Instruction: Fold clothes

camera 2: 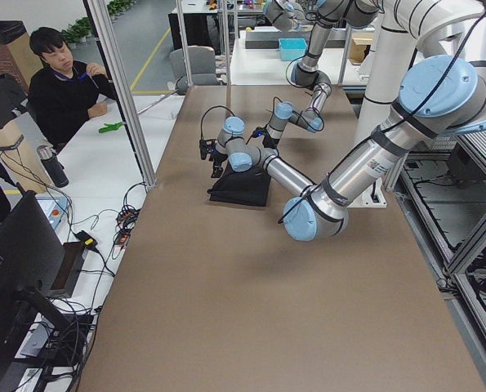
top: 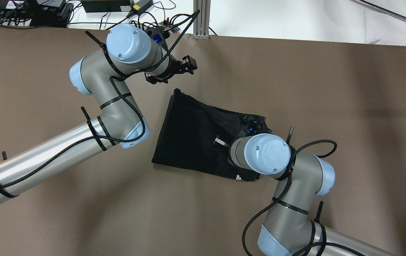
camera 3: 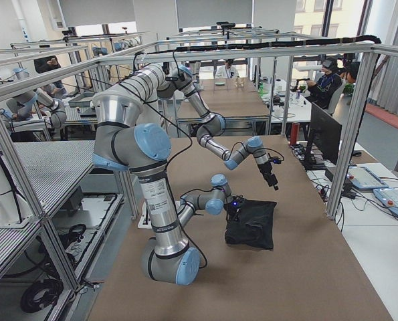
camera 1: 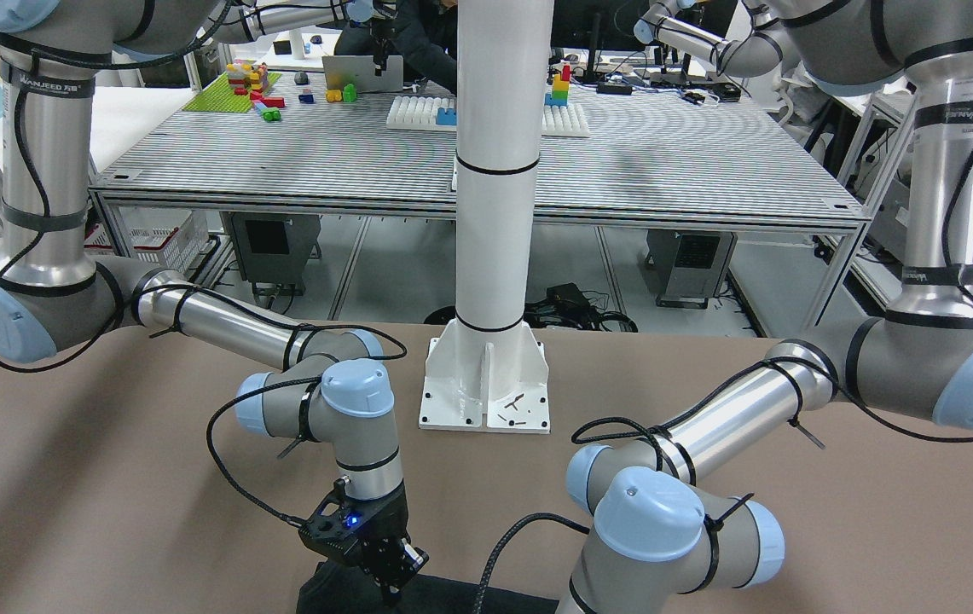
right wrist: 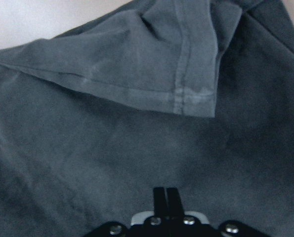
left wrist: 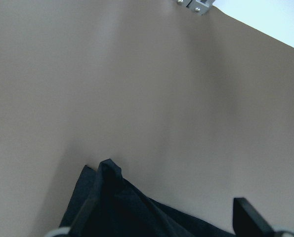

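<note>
the right claw (camera 1: 394, 590) hangs over the black garment (camera 1: 452, 604), with the white pillar (camera 1: 499, 170) behind.

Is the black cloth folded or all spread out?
Partly folded: the black cloth lies doubled, a hemmed flap lying over its lower layer.

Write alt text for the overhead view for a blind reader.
A black garment lies partly folded on a brown table. The right gripper is over its right half, jaws shut; the left gripper hangs open beyond its far corner.
</note>
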`<state>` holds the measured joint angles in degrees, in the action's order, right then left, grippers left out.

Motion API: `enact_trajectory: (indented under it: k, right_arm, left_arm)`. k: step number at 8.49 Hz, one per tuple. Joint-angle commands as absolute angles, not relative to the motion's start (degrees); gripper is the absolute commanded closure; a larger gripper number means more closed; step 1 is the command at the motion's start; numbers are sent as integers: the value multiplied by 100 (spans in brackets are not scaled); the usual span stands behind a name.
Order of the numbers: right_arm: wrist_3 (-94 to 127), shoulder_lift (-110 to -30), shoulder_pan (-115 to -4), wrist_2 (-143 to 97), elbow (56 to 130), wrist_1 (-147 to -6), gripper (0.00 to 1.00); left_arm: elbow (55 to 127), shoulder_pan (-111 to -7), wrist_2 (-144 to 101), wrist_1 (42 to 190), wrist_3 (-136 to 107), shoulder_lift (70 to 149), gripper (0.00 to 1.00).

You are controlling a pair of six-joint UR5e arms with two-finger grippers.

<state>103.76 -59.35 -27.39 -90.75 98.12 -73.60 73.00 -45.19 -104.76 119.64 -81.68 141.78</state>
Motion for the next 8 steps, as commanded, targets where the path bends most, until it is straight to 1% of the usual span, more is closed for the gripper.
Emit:
enact_trajectory:
  k: [1,3,4,5,6,7,8]
  right_arm:
    - [10301,-5863,-2812,-8703,9388,-7339,100]
    - [9820,-5758,-3127,-8596,9151,-7330,100]
    - [9800,-5426,-3373,-8604,8627,-7208,100]
    - [9721,-4997,-3645,-8622,7865,-6876,100]
    - [9373,-4766,-3952,-8657,7266,-6473,100]
    - [9091,-4720,-4294,-8796,6938,-6234,100]
    - [8775,-4720,-4637,-9024,6882,-6231,100]
  left_arm:
    - [7304,-4518,-10485,12015,-8165,14124,5]
    - [7304,-4518,-10485,12015,-8165,14124,5]
    - [7304,-4518,-10485,12015,-8165,14124,5]
    - [7312,-4518,-10485,12015,-8165,14133,5]
    - [7304,-4518,-10485,12015,-8165,14124,5]
    - [7304,-4518,-10485,12015,-8165,14124,5]
    - [7304,-4518,-10485,12015,-8165,14124,5]
